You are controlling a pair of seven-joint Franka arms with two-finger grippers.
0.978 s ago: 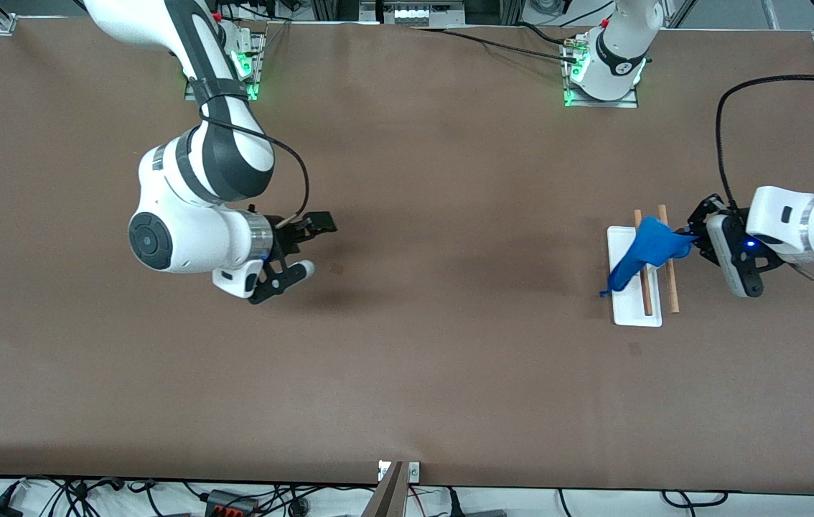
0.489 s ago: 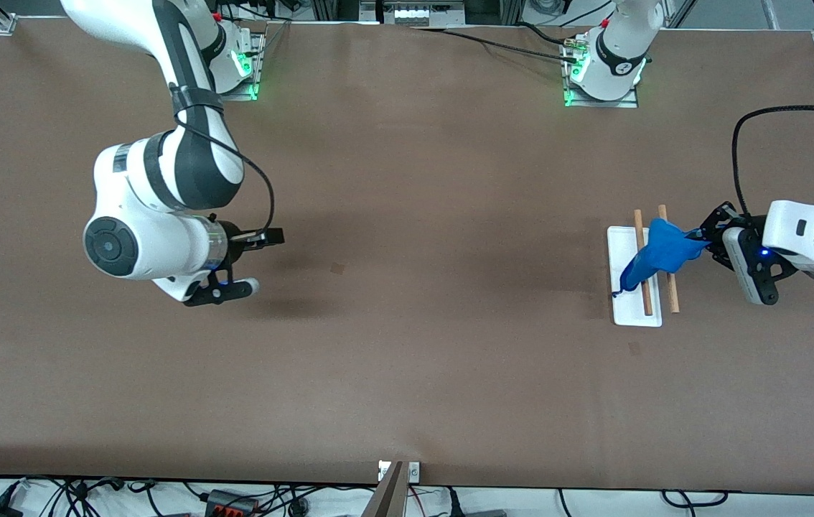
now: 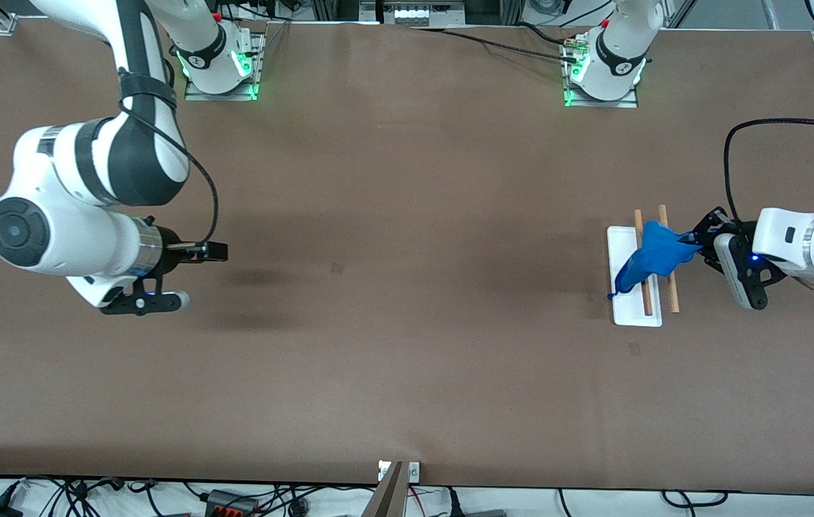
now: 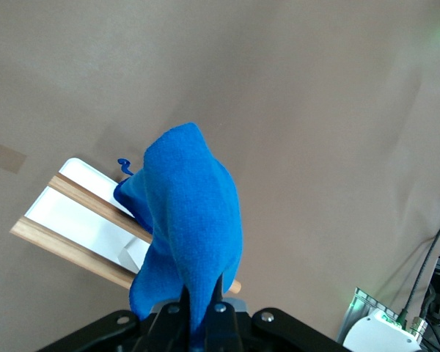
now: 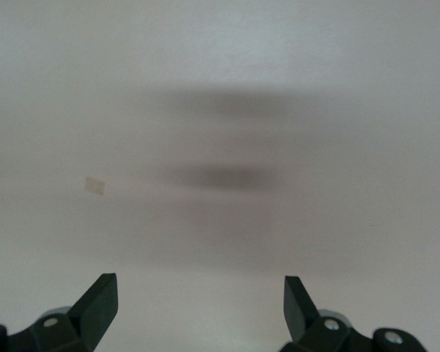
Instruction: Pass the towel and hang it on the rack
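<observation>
Your right gripper (image 3: 195,276) has drawn back to the frame's left edge, jaws spread wide and empty over the table (image 3: 407,287). At right of frame, your left gripper (image 3: 698,240) stays clenched on the towel (image 3: 647,255), held above the rack (image 3: 634,301) and its rods.

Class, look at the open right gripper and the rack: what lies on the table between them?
Nothing: the front view shows only bare brown table between the right gripper and the rack.
</observation>
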